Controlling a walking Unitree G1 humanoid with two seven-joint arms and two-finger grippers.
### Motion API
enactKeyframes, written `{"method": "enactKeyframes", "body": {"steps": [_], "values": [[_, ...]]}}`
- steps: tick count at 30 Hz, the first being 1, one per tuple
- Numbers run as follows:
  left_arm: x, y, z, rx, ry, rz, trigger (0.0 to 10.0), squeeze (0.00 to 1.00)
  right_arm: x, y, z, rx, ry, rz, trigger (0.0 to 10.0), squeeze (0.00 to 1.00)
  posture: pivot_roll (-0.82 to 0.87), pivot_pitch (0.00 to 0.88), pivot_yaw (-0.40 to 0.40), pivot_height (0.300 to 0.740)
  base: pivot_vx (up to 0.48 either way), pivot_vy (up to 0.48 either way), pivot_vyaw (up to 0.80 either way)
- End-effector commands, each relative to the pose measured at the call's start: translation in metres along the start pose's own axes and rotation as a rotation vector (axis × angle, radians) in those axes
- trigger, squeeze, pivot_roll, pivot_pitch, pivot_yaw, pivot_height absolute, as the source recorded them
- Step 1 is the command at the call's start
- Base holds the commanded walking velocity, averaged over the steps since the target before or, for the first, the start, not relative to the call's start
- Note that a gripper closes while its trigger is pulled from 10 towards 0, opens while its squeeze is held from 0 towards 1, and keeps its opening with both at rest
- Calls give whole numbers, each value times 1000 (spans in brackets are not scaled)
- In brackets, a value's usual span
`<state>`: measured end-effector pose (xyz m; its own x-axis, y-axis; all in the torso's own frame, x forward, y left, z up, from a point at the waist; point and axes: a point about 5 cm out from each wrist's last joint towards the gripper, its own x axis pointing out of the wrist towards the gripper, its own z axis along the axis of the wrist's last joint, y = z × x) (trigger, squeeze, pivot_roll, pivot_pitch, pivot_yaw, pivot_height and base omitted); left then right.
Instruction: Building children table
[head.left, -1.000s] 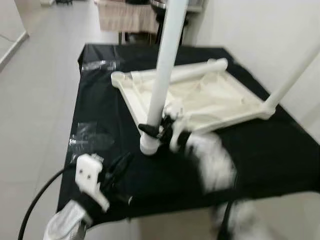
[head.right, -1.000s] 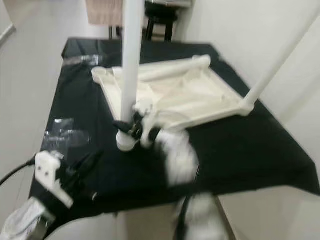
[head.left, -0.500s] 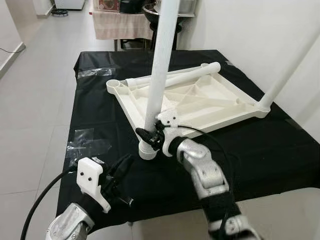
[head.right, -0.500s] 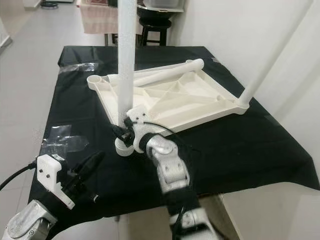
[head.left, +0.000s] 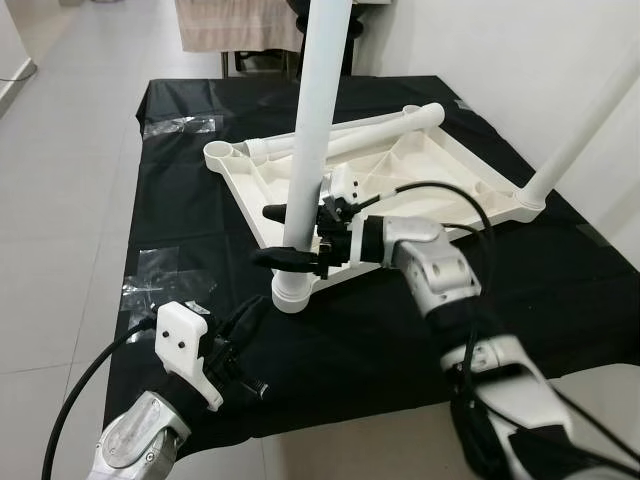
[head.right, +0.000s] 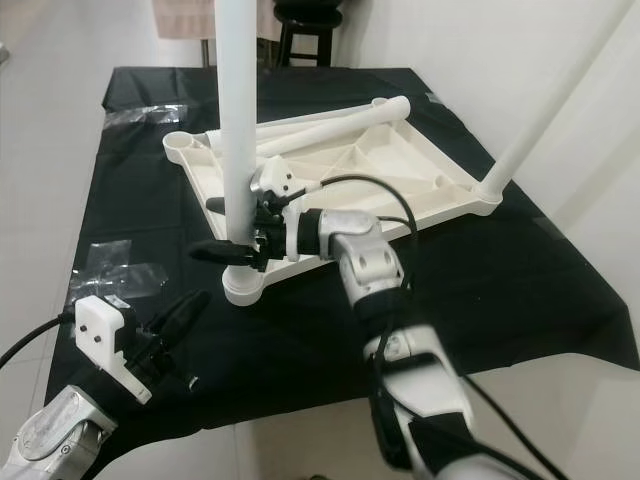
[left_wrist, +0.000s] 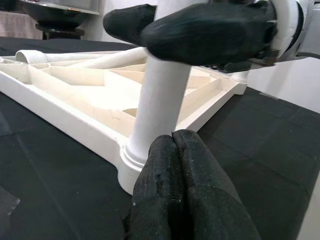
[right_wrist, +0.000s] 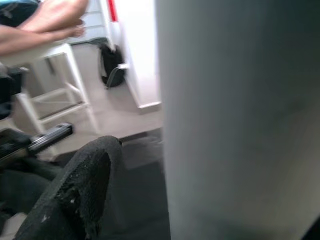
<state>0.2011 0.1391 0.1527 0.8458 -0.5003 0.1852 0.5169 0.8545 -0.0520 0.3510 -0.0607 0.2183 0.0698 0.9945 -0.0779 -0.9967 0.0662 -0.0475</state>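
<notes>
The white tabletop (head.left: 420, 185) lies upside down on the black-covered table (head.left: 560, 300). One white leg (head.left: 312, 120) stands upright in the near corner socket (head.left: 290, 295). A second leg (head.left: 585, 125) rises from the right corner, and a third leg (head.left: 370, 130) lies along the far rim. My right gripper (head.left: 260, 235) is open, straddling the upright leg a little above the socket; in the right wrist view a gap shows between one finger (right_wrist: 75, 190) and the leg (right_wrist: 235, 125). My left gripper (head.left: 250, 312) is shut on nothing, low near the front edge, pointing at the socket (left_wrist: 135, 160).
Clear tape patches (head.left: 160, 290) lie on the cloth at the left, with more tape (head.left: 180, 125) at the back. A white wall stands close on the right. Grey floor runs along the left. A person's bare feet (right_wrist: 50, 25) rest on a white stool.
My right arm has swung round to the right of the leg. Its gripper now sits higher on the leg with the fingers spread apart. The left arm has hardly moved; the camera shifted slightly.
</notes>
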Motion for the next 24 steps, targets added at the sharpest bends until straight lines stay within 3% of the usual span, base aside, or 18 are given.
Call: {"method": "enactKeyframes", "body": {"steps": [1, 10, 15, 16, 17, 18, 20, 21, 22, 24], "values": [[-1, -1, -4, -21, 17, -6, 10000, 0, 5, 5, -3, 62, -14, 120, 0, 0, 127, 79, -106, 740, 0, 0, 0], [-1, -1, -4, -23, 18, -8, 10000, 0, -2, 4, -9, 61, -38, 108, 0, 0, 120, 82, -100, 740, 0, 0, 0], [-1, -1, -4, -24, 18, -10, 10000, 0, -11, 3, -15, 34, -43, 23, 0, 0, 118, 84, -99, 740, 0, 0, 0], [-3, -1, -3, -23, 17, -9, 10000, 0, -18, 8, -36, 62, -14, -264, 0, 0, 111, 96, -110, 740, 0, 0, 0], [-3, -1, -3, -23, 17, -9, 10000, 0, -18, 8, -36, 62, -14, -264, 0, 0, 111, 96, -110, 740, 0, 0, 0], [-4, 0, -2, -22, 17, -8, 10000, 0, -20, 12, -44, 88, 0, -369, 0, 0, 109, 97, -111, 740, 0, 0, 0], [-4, 0, -2, -22, 17, -8, 10000, 0, -20, 12, -44, 88, 0, -369, 0, 0, 109, 97, -111, 740, 0, 0, 0], [-5, 1, -1, -21, 16, -7, 10000, 0, -18, 22, -64, 200, -17, -733, 0, 0, 109, 110, -107, 740, 0, 0, 0], [-5, 2, -1, -19, 18, -5, 10000, 0, -9, 38, -78, 240, 16, -857, 0, 0, 102, 103, -89, 740, 0, 0, 0], [-5, 2, -1, -19, 18, -5, 10000, 0, -9, 38, -78, 240, 16, -857, 0, 0, 102, 103, -89, 740, 0, 0, 0]]}}
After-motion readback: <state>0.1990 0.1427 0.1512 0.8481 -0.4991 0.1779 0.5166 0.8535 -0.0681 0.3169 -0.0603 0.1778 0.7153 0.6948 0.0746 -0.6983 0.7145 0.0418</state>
